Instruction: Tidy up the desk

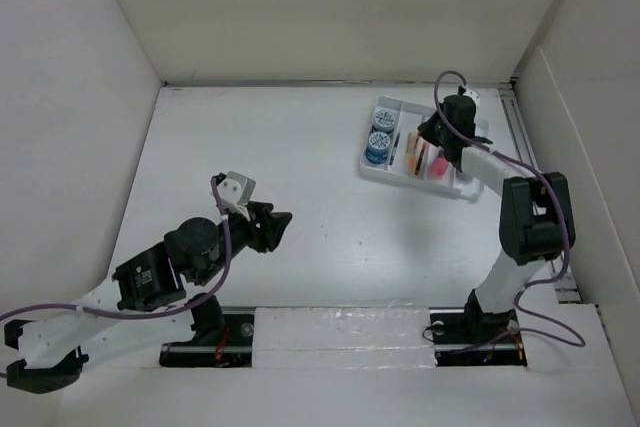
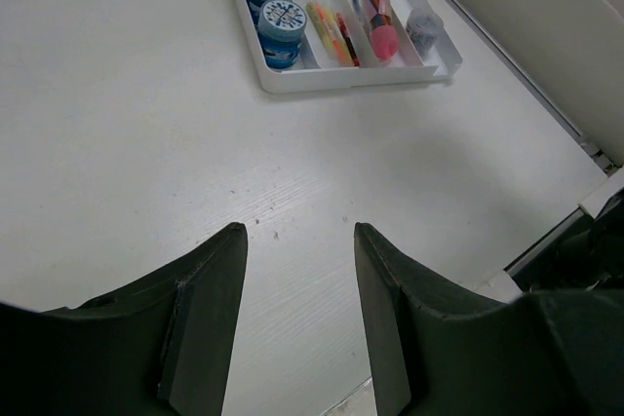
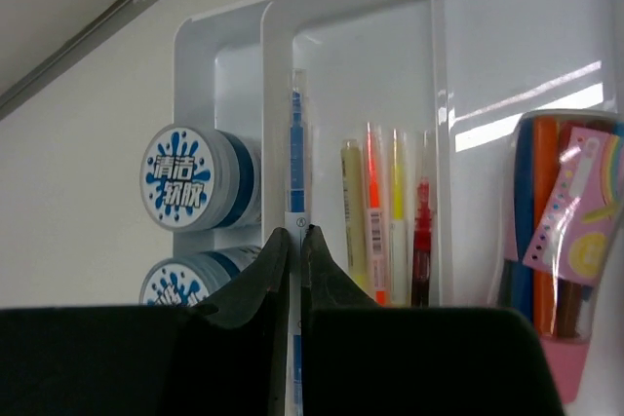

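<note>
The white desk [image 1: 300, 177] holds a small white compartment tray [image 1: 385, 176] at the back right. My right gripper [image 1: 440, 137] is over the tray. In the right wrist view it [image 3: 296, 231] is shut on a thin blue and white pen [image 3: 295, 143], which it holds in the air above the pen compartment. My left gripper [image 1: 280, 222] is open and empty above bare desk near the middle; in the left wrist view [image 2: 300, 231] its jaws stand wide apart.
The tray [image 2: 341, 80] holds two blue-lidded round tubs [image 3: 190, 180], yellow, orange and red pens [image 3: 375, 211] and a pink pack of markers [image 3: 570, 221]. White walls stand around the desk on three sides.
</note>
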